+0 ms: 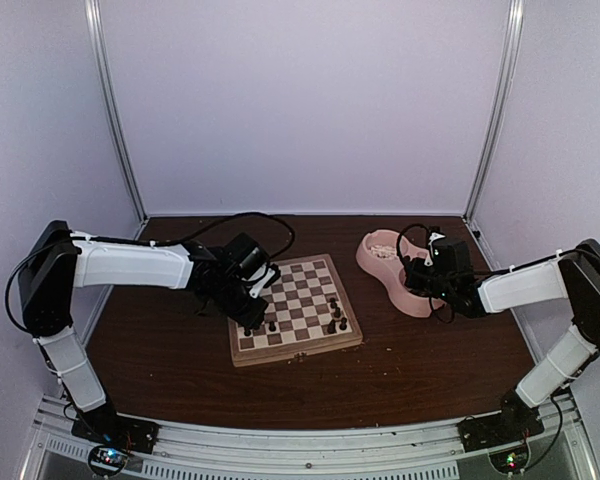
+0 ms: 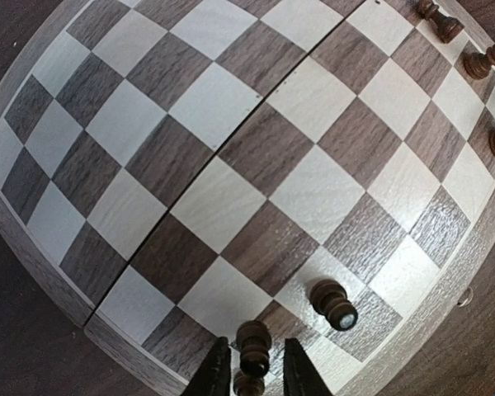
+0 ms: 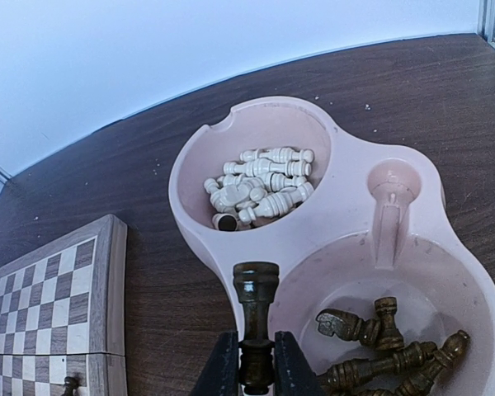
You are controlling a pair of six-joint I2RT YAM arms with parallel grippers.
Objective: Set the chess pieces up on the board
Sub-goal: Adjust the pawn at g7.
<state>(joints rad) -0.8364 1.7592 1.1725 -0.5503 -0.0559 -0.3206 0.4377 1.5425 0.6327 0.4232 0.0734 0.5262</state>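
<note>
Showing the workbench from left to right. The left arm (image 1: 130, 265) reaches across the dark wooden table (image 1: 410, 370) to the near left part of the chessboard (image 1: 298, 298), which lies flat at mid-table, a light wood frame around its cream and brown checks.

The left gripper (image 2: 256, 342) hangs low over the board's second row from the near edge. Its jaws stand narrowly apart on either side of a dark chess piece (image 2: 254, 330). Slim gaps seem to show on both sides, and whether the fingers press on the piece cannot be told. A second dark piece (image 2: 334, 304) stands just beside it on the same row. A small cluster of dark pieces (image 1: 337, 318) occupies squares near the board's right edge, and the middle squares are bare.

To the right of the board, and apart from it, sits the pink double bowl (image 3: 190, 177). Its far compartment holds a heap of cream-white pieces (image 3: 260, 186) lying on their sides, and its near compartment holds several loose dark brown pieces (image 3: 388, 346).

The right gripper (image 3: 254, 338) is over the bowl's near rim, its jaws clenched on the stem of a dark piece (image 3: 256, 285) held upside down. The right arm (image 1: 525, 285) extends to it from the right side of the table.
</note>
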